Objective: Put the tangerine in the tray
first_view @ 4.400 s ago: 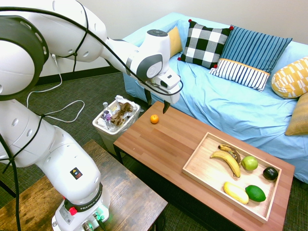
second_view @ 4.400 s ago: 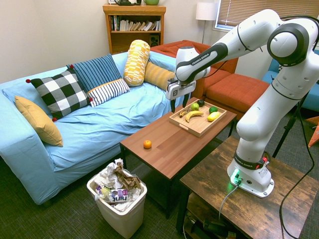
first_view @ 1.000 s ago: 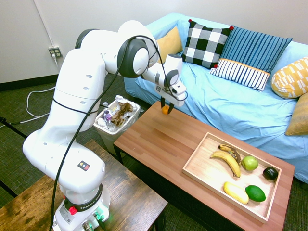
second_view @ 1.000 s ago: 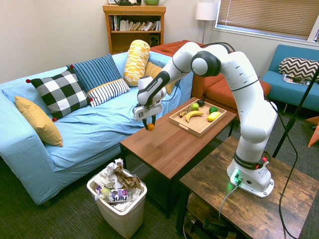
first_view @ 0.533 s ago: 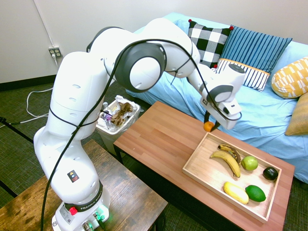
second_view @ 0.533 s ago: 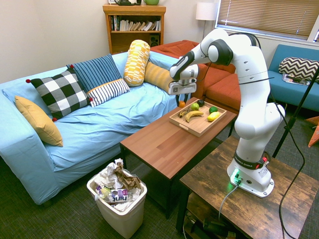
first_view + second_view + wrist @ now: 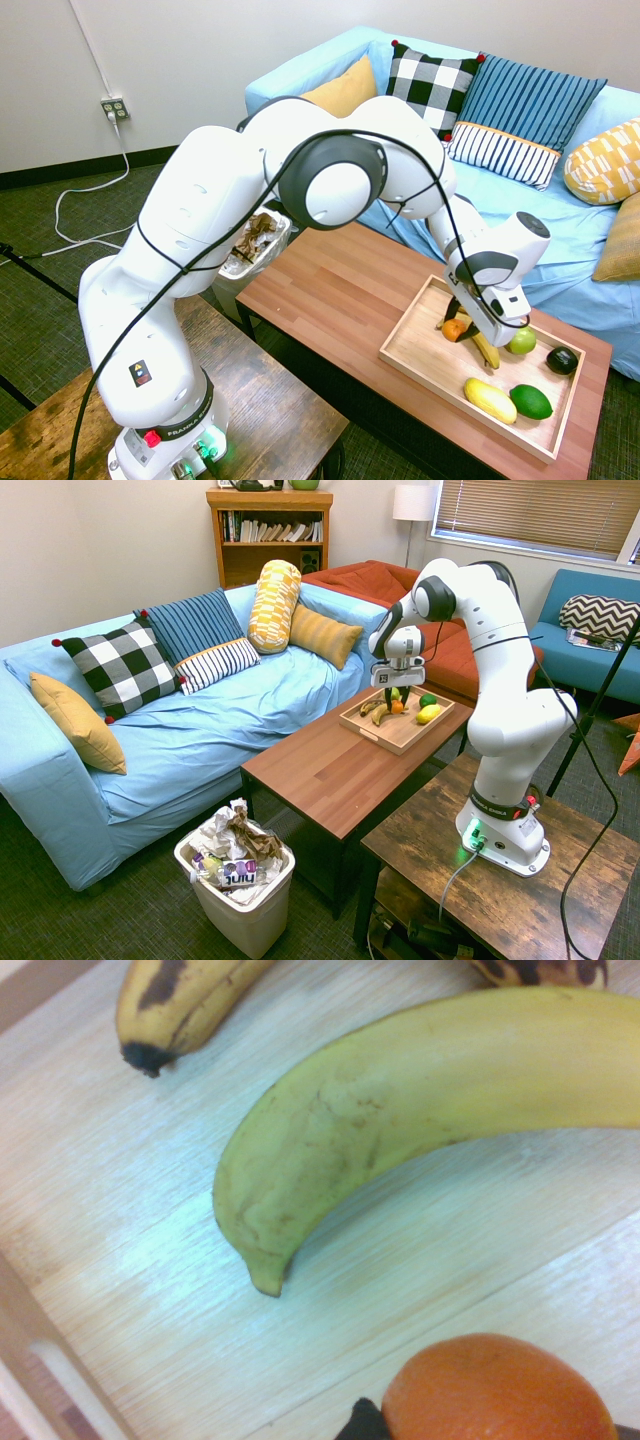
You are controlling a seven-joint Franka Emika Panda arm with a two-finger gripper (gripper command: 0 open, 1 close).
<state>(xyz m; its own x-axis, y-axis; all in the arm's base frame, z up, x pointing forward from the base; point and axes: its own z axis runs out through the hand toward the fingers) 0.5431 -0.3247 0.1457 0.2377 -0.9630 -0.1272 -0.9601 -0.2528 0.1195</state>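
Claw (image 7: 463, 325) pointing straight down, clamped on the tangerine (image 7: 455, 330), which hangs low over the light-wood tray (image 7: 420, 352) at the right end of the table (image 7: 330, 290). Just beside the tangerine in the tray lies a yellow banana (image 7: 420, 1110), with a green apple (image 7: 519, 340) a little farther right. Whether the tangerine touches the tray floor cannot be told.

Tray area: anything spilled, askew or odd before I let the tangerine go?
Nothing stands out. The claw is shut on the tangerine low over the tray, beside the bananas. Those show dark spots, which is ordinary ripening. The other fruit lies inside the tray, nothing spilled.
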